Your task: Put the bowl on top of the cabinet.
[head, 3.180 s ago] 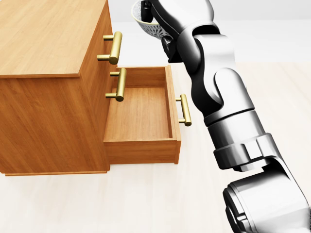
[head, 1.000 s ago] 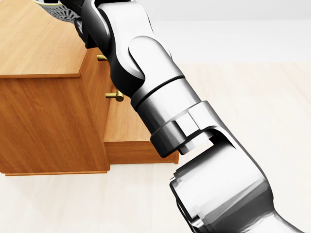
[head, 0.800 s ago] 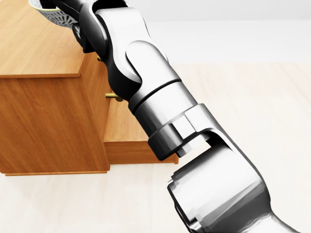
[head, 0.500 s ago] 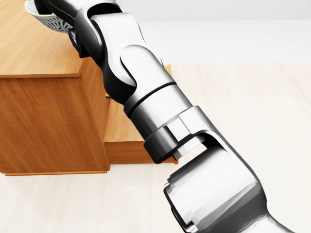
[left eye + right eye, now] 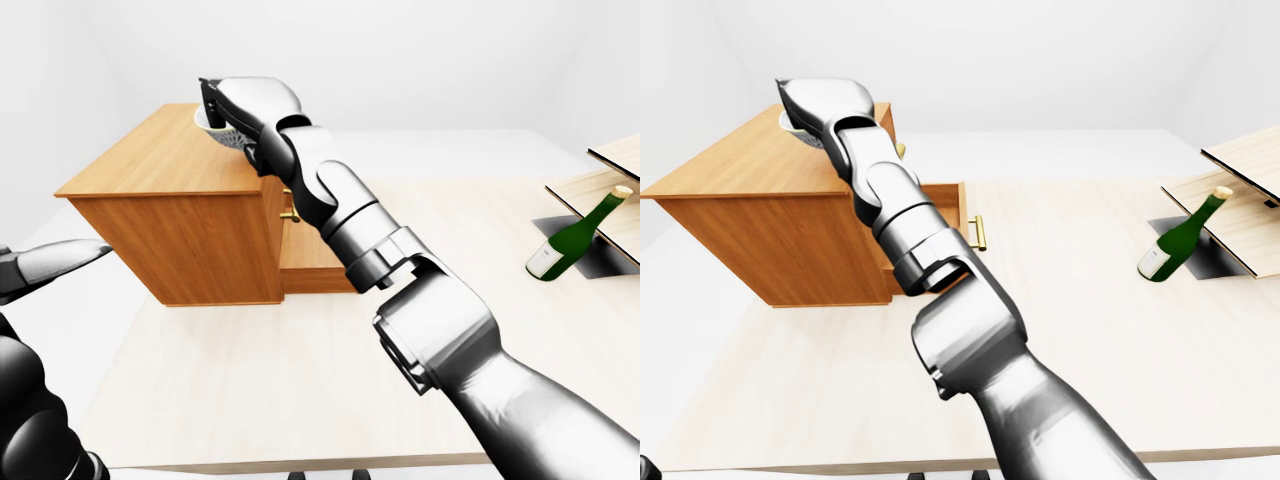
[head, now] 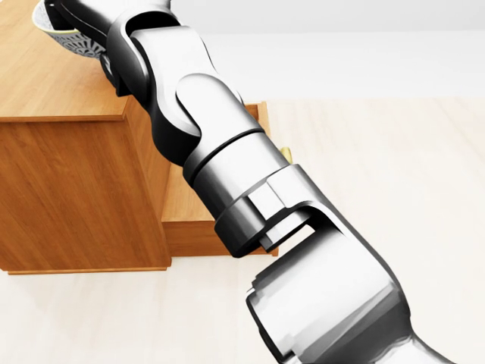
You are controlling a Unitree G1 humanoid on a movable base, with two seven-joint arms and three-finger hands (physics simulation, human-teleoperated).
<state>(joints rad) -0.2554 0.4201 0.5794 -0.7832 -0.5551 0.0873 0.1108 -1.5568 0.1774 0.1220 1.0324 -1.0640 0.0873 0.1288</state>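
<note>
The wooden cabinet (image 5: 165, 165) stands at the left of the table. My right arm reaches across it from the lower right. My right hand (image 5: 222, 112) is shut on the bowl (image 5: 228, 135), white inside with a grey patterned outside, and holds it over the far right part of the cabinet top (image 6: 53, 83). The hand hides most of the bowl, so I cannot tell if the bowl touches the wood. In the head view the bowl (image 6: 67, 36) shows at the top left corner. My left hand (image 5: 70, 256) hangs at the left edge, fingers stretched out, holding nothing.
The cabinet's lower drawer (image 5: 952, 215) stands pulled out to the right, with its gold handle (image 5: 978, 232) showing. A green bottle (image 5: 1177, 243) stands beside a wooden rack (image 5: 1240, 205) at the far right. Light table surface (image 5: 300, 380) lies between them.
My right hand has carried the bowl leftward, from above the open drawer to over the cabinet top, and over the last second it kept creeping left. The arm now covers some of the handles.
</note>
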